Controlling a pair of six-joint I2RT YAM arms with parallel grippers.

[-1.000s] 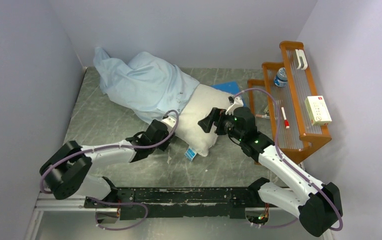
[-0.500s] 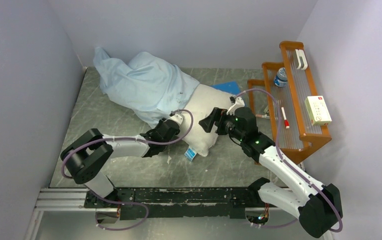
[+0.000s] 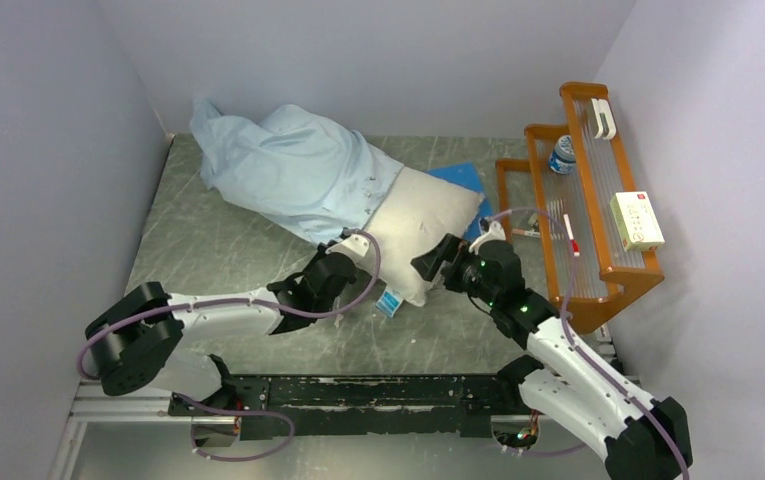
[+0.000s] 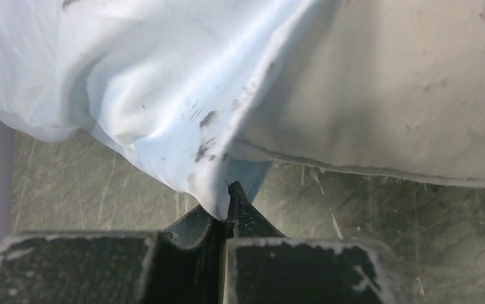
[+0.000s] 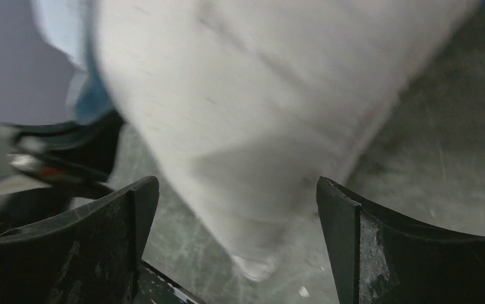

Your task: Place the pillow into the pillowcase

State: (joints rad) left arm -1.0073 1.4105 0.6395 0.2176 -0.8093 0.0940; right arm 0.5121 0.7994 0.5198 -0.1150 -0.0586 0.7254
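The light blue pillowcase (image 3: pixel 288 175) lies crumpled at the back left of the table, its mouth over the far end of the off-white pillow (image 3: pixel 423 225). My left gripper (image 3: pixel 346 258) is at the near rim of that mouth. In the left wrist view its jaws are shut (image 4: pixel 227 201) on the edge of the pillowcase (image 4: pixel 163 95), right beside the pillow (image 4: pixel 385 95). My right gripper (image 3: pixel 434 262) stands open at the pillow's near right side. Seen from the right wrist, the pillow (image 5: pixel 246 95) hangs blurred ahead of the gripper's (image 5: pixel 236 209) wide fingers, which touch nothing.
A wooden stepped rack (image 3: pixel 613 265) along the right wall carries a bottle (image 3: pixel 562 155), a white box (image 3: pixel 637 220) and a marker (image 3: pixel 568 235). A flat darker-blue square (image 3: pixel 458 178) lies behind the pillow. A small blue tag (image 3: pixel 390 302) sits at the pillow's near corner.
My left gripper has closed on the pillowcase's edge. The right gripper has drawn back off the top of the pillow toward the near side, still open. The pillow has shifted a little farther back.
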